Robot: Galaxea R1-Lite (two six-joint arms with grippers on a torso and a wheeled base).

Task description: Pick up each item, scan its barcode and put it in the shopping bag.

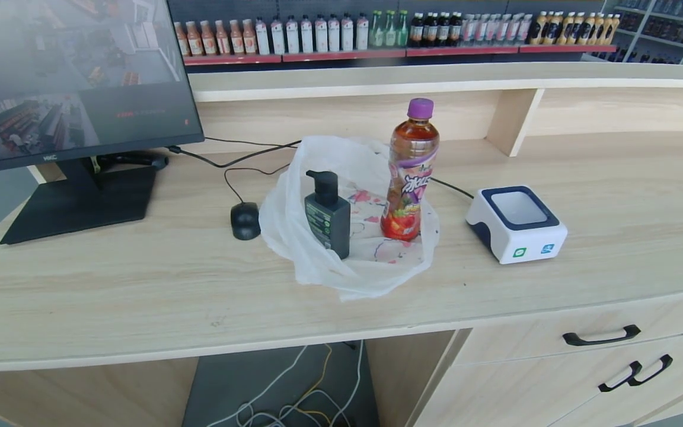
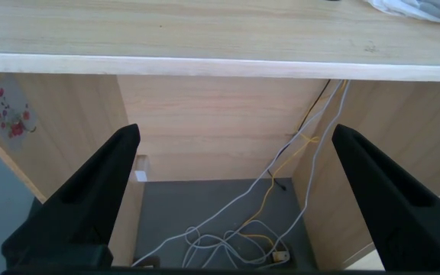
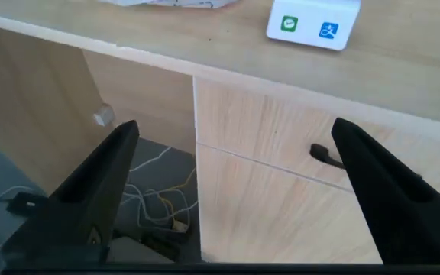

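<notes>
We're hanging the left gripper (image 2: 235,134) and right gripper (image 3: 235,126) spread and empty below the worktop's (image 1: 140,284) front edge. The pump bottle (image 1: 326,216) and drink bottle (image 1: 408,178) are already sitting in the shopping bag (image 1: 294,237), so we're guessing nothing's left to grab.

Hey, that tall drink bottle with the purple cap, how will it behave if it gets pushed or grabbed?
The drink bottle looks nearly full, so it is probably heavy for its size. Tall and narrow, standing on the crumpled shopping bag, it may tip if pushed high. Its glossy label could be slippery.
</notes>
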